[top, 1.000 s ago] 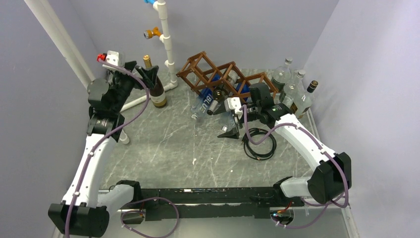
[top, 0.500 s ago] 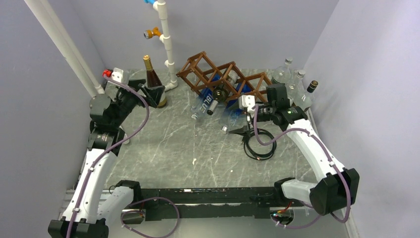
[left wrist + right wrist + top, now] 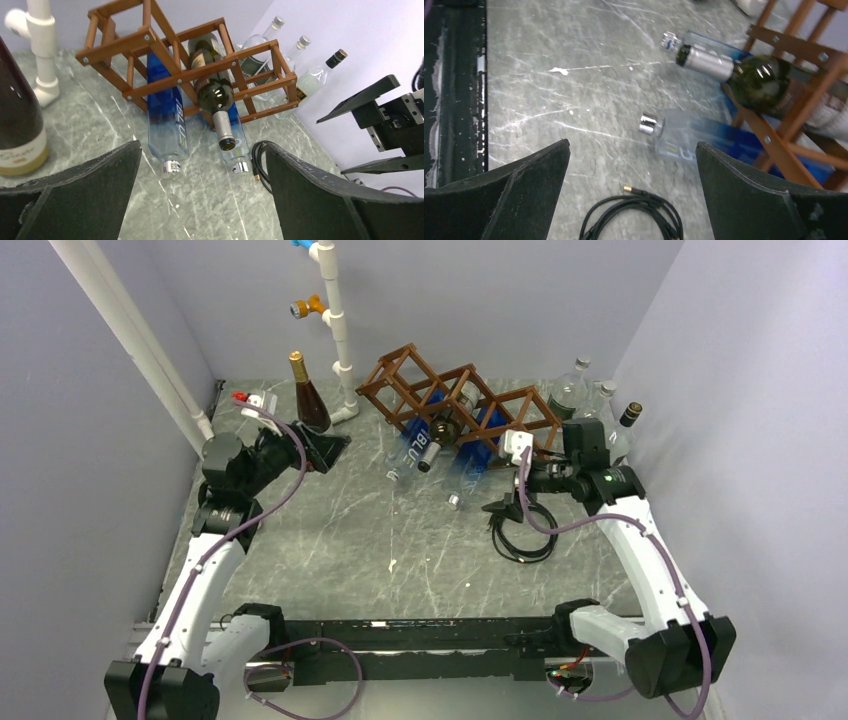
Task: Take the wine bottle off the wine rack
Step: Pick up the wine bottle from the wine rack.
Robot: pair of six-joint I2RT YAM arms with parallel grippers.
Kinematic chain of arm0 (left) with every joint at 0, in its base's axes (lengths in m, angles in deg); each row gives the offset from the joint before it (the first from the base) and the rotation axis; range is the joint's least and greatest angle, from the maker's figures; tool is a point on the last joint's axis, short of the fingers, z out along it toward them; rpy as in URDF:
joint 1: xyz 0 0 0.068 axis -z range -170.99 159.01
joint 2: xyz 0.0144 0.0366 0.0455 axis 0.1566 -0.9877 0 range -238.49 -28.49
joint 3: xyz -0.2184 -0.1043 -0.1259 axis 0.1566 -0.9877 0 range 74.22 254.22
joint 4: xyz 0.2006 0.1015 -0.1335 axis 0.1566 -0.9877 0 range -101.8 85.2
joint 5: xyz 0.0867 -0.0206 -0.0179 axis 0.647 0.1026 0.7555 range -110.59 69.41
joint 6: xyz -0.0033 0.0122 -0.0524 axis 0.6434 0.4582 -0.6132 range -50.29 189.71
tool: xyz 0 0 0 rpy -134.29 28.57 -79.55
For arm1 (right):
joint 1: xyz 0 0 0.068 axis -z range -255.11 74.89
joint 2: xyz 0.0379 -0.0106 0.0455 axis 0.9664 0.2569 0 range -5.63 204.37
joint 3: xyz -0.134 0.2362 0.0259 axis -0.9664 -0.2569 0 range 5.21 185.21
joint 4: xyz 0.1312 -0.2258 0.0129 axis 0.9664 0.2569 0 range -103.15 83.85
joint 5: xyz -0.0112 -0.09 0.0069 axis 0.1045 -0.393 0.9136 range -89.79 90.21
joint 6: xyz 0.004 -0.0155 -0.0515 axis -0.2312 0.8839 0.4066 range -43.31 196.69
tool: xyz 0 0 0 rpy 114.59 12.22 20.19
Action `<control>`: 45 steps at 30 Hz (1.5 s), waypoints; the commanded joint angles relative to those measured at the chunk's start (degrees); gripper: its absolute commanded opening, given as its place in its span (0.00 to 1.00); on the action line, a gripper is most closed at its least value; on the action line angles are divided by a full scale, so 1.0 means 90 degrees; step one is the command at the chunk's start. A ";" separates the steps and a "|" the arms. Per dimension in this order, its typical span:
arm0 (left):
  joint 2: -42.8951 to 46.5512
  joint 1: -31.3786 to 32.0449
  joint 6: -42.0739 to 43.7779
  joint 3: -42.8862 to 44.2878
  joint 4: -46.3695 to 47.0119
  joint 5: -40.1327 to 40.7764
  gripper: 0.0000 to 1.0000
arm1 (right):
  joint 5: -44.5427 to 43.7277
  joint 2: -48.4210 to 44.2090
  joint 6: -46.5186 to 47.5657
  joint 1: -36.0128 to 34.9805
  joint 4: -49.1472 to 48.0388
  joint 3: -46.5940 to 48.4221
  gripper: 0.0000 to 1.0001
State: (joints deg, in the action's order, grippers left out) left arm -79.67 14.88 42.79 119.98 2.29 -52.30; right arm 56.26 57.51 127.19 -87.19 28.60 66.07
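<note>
L gripper, R gripper wide, empty; wine bottle neck overhangs wine rack edge.

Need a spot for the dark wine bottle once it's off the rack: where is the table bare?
Widest bare patch: the table between the necks of the blue bottles and the black base rail, left of the cable coil. Smaller: between the left gripper and those bottles. Crowded: around the wine rack and the clear bottles back right.

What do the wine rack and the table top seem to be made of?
Wine rack: probably stained wood with a matte brown finish; it is built of square-cut slats. Table top: grey marble or a marble-look sheet, hard to tell; it shows white veins and a slight sheen.
</note>
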 commanded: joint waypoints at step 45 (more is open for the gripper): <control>-0.1095 0.3044 -0.0106 0.1637 -0.2199 0.3171 1.00 | -0.0032 -0.1647 -0.1969 0.2325 -0.1365 -0.1359 1.00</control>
State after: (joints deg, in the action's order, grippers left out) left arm -88.59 41.15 42.86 130.97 -16.83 -27.45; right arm 56.22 43.91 110.03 -66.66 18.29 54.20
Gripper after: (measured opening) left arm 0.995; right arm 0.994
